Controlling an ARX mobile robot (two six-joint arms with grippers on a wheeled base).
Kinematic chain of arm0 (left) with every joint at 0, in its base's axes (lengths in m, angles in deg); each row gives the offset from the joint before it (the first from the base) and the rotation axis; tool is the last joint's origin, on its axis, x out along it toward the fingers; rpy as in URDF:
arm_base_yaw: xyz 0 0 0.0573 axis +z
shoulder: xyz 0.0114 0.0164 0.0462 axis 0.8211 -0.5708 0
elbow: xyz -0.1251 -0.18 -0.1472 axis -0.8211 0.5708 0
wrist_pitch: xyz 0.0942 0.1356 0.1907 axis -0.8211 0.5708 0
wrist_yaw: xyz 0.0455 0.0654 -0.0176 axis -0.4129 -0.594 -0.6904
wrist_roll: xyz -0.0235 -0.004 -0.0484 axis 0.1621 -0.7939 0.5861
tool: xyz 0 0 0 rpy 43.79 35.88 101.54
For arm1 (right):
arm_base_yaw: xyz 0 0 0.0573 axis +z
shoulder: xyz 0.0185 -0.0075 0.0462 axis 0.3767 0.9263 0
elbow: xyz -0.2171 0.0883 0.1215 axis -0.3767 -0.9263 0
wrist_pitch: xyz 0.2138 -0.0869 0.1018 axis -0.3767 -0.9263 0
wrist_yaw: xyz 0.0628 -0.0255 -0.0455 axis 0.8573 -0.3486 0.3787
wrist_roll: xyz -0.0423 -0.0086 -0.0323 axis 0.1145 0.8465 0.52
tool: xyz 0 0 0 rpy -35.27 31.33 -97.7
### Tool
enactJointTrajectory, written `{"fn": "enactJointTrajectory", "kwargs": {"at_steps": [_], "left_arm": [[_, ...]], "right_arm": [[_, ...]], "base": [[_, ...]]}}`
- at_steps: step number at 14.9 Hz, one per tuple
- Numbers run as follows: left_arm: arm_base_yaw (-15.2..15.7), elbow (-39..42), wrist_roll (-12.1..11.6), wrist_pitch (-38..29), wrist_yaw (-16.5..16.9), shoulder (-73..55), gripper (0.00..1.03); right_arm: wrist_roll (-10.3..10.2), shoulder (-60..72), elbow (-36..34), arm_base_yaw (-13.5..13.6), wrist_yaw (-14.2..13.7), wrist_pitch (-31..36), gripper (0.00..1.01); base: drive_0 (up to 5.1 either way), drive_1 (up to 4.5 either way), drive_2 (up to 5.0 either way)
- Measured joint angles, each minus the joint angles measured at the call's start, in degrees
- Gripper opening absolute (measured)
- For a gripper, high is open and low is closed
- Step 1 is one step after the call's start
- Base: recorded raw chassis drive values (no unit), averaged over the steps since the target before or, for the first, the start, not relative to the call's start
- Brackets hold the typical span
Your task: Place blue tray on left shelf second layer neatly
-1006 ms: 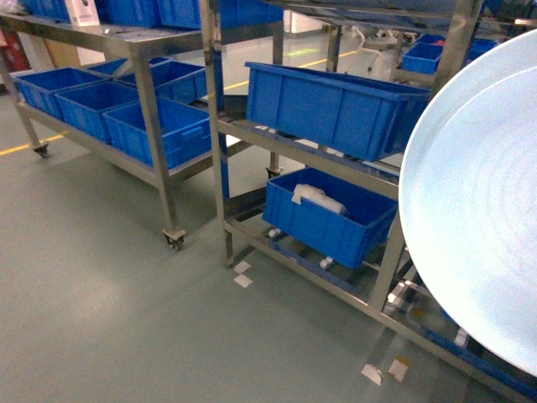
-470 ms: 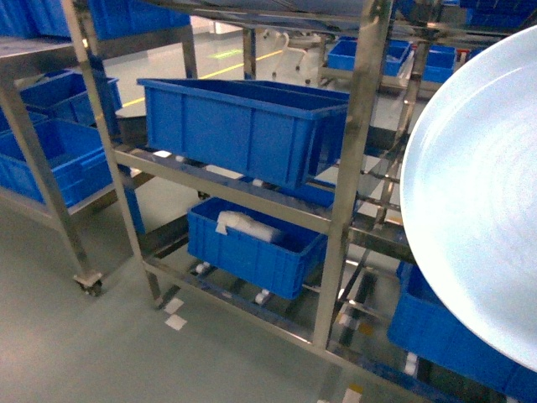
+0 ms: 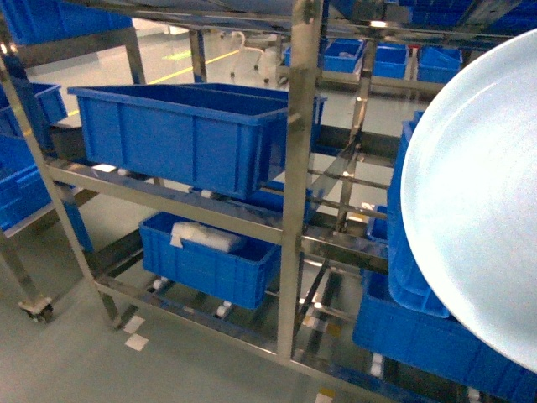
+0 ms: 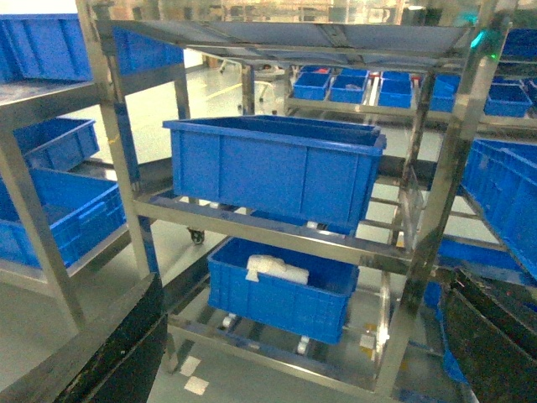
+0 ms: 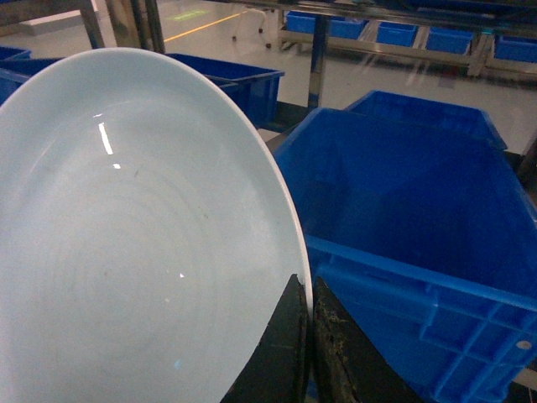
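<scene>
My right claw [image 5: 304,336] pinched the blue tray [image 5: 143,243] by its rim, held aloft beside a blue crate [image 5: 419,218] — I judged it needed levelling before the shelf [image 3: 295,185]; left claw hung open.

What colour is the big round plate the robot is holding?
Pale sky-blue, with faint rings: the smooth shallow blue tray shows best in the right wrist view.

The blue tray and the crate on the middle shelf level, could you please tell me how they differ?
The blue tray is pale sky-blue, smooth and shallow; the crate is dark blue, deep and boxy. The tray is tilted on edge, its rim pinched by the right hand; the crate sits level on the steel shelf. Both look empty.
</scene>
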Motion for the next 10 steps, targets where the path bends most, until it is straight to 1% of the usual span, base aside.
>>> {"fn": "enactJointTrajectory", "kwargs": {"at_steps": [10], "left_arm": [[0.0, 0.0, 0.0, 0.0, 0.1, 0.0, 0.98]], "right_arm": [[0.0, -0.4, 0.0, 0.0, 0.0, 0.0, 0.02]], "base": [[-1.6, -1.63, -1.6]]}}
